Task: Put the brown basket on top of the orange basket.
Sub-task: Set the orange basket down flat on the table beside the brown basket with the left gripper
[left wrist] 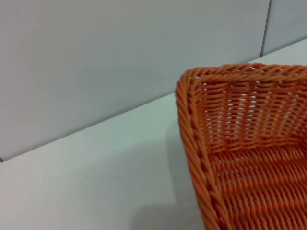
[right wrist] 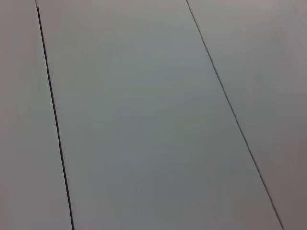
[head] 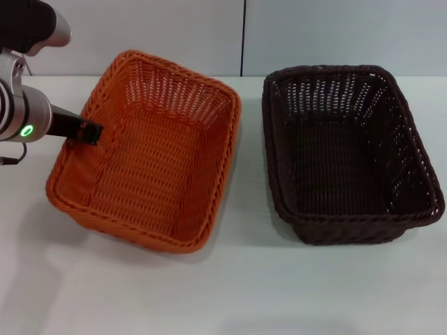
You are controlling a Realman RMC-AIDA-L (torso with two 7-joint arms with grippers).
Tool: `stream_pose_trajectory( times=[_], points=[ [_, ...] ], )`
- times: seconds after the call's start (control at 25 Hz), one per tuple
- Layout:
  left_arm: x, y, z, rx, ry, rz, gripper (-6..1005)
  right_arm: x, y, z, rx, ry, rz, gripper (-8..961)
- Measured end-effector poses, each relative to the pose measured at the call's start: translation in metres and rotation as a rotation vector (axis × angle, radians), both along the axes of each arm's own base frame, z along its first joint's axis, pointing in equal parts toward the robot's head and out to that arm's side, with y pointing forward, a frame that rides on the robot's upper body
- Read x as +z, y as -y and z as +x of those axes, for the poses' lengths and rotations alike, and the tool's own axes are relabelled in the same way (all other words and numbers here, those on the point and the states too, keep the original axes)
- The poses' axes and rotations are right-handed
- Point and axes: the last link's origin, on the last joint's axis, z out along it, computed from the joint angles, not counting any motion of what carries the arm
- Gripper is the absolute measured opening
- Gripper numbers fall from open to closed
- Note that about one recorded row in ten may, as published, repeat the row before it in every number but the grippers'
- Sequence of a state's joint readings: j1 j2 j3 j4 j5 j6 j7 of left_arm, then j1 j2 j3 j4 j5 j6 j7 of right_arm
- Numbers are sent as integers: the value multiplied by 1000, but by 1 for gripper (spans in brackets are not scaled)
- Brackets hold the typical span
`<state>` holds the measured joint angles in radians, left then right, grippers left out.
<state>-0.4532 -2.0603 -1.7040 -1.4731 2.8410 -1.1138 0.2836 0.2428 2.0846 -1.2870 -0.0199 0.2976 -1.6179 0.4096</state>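
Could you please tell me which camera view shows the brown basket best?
The head view: the whole brown basket sits there on the table, right of the orange basket. The left wrist view shows only the orange one; the right wrist view shows neither.

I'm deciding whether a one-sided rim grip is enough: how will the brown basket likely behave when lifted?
The brown basket is open-weave wicker and empty, so it is probably light for its size. Its braided rim looks fairly stiff, though the sloping sides may flex. Held by one edge, the long body would likely tilt downward. The left gripper sits at the orange basket instead.
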Motion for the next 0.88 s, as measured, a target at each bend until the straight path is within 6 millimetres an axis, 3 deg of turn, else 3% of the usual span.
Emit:
stream_pose_trajectory(
  times=[0.56, 0.6, 0.88],
  points=[
    [20, 5, 28, -174, -108, -28, 198, 1, 1, 0, 0, 2, 1, 829],
    [29, 8, 37, -223, -139, -27, 196, 1, 1, 0, -1, 2, 2, 829],
    [43, 16, 57, -310, -213, -63, 180, 0, 1, 0, 2, -1, 2, 830]
  ],
)
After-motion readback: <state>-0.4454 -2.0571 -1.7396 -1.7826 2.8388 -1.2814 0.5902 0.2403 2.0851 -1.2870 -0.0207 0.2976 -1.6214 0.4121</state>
